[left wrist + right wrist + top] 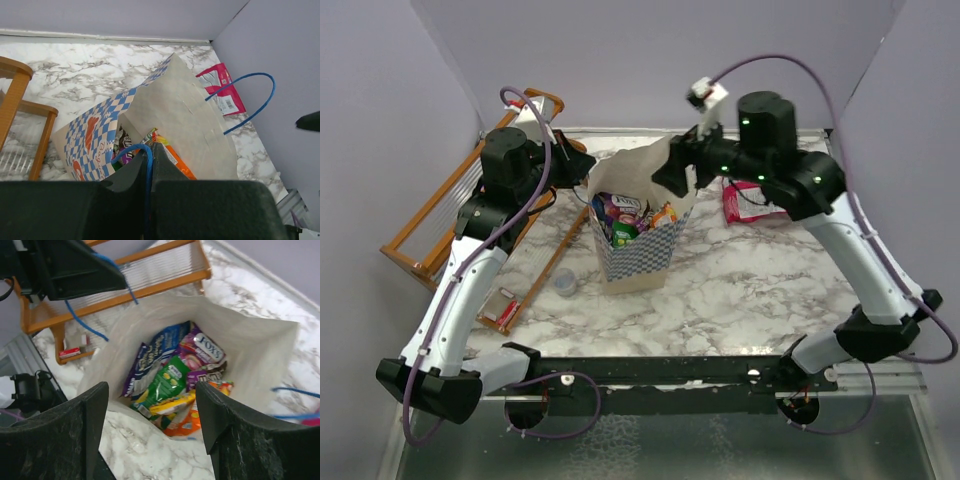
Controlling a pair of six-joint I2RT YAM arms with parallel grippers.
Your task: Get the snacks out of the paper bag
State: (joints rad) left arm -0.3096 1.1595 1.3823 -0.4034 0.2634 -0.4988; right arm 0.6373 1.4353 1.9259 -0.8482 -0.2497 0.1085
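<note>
The checkered paper bag [638,255] stands upright mid-table with its mouth wide. My left gripper [149,150] is shut on one blue string handle [131,149] at the bag's left rim; the other handle [260,100] arcs free. Several snacks [172,372] lie inside: blue, green, purple, yellow and orange packets. My right gripper [152,390] hangs open above the bag's mouth [250,345], nothing between its fingers. A pink-red pouch [745,203] lies on the table to the right of the bag, and in the left wrist view this pouch [222,90] shows beyond the bag [175,115].
An orange wooden rack [445,220] leans at the left, close behind my left arm. A small grey-blue cup [565,284] sits left of the bag's base. A small red-and-white item [502,308] lies near the rack's front. Walls close in on three sides.
</note>
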